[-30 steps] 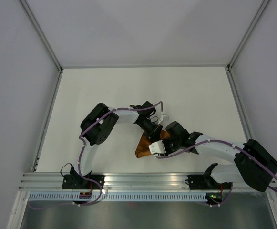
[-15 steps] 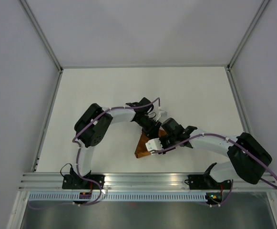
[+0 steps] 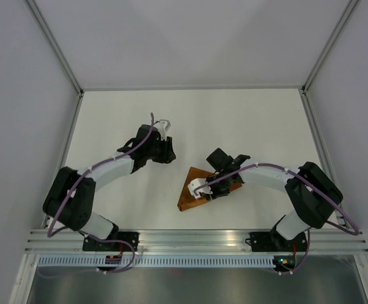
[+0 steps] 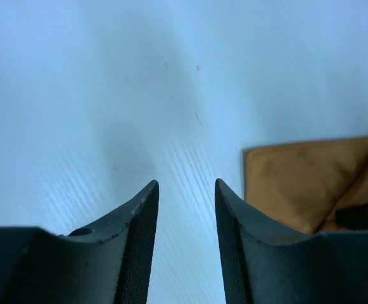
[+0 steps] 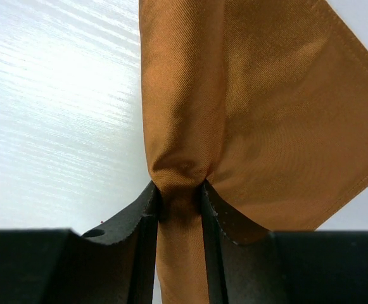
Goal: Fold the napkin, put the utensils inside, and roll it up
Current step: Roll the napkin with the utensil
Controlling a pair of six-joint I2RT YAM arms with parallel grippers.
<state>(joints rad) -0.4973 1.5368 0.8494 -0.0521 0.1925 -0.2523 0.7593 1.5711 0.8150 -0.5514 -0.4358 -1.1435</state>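
The rust-orange napkin lies folded into a rough triangle on the white table, just in front of the arm bases. My right gripper sits over its right part. In the right wrist view the right gripper is shut on a bunched, rolled fold of the napkin, which spreads out ahead of the jaws. My left gripper hangs apart, to the upper left of the cloth. In the left wrist view the left gripper is open over bare table, with a napkin corner to its right. The utensils are out of view.
Grey walls and metal frame posts enclose the table on the left, back and right. An aluminium rail runs along the near edge, between the two arm bases.
My left gripper has opened, let go of the napkin and swung back to the left, well away from it. The right gripper has stayed shut on the cloth, shifting slightly.
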